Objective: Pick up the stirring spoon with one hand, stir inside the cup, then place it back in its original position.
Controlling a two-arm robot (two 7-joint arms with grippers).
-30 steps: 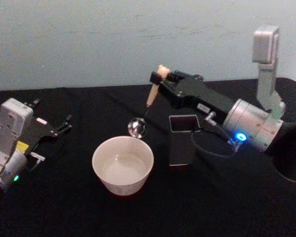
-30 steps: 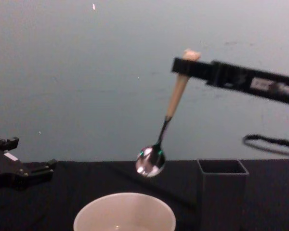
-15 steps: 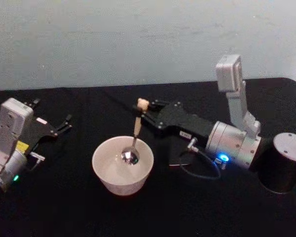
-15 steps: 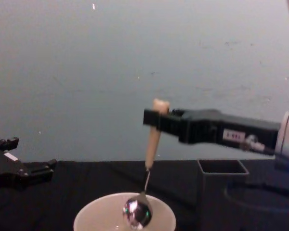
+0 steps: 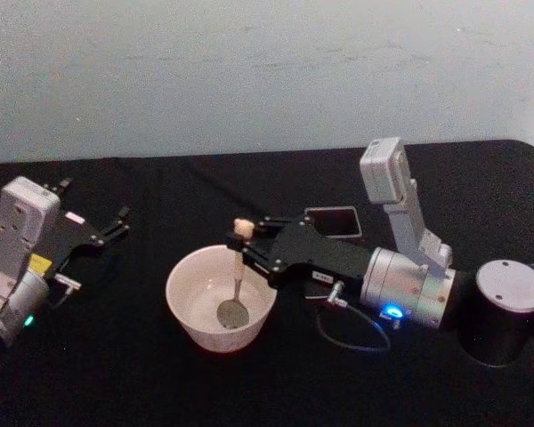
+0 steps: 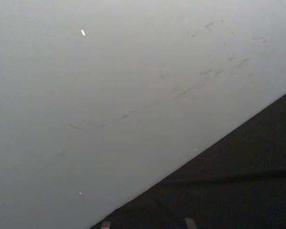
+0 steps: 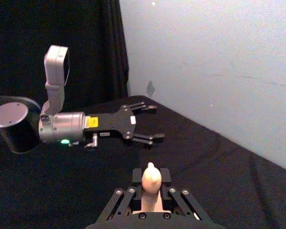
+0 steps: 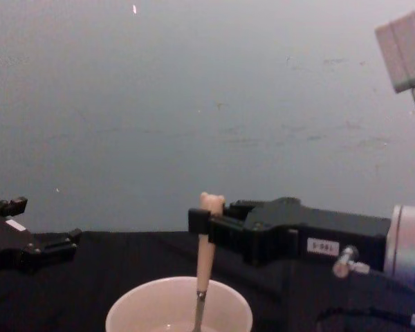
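Black table (image 5: 116,374) under cup (image 5: 205,334), pale wall (image 5: 249,71)

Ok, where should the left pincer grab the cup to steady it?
Probably the thin left rim of the cup, pinching the wall from above: it looks too wide to span, and the right pincer with the stirring spoon crowds the right.

A black-draped table (image 5: 160,382) carries the cream-white cup (image 5: 200,331) and, farther back, a dark grey holder box (image 5: 336,221).

Cropped and covered
Bottom edge crops the cup (image 8: 144,306); the right gripper (image 5: 246,249) covers most of the box (image 5: 334,218) at the cup's two o'clock.
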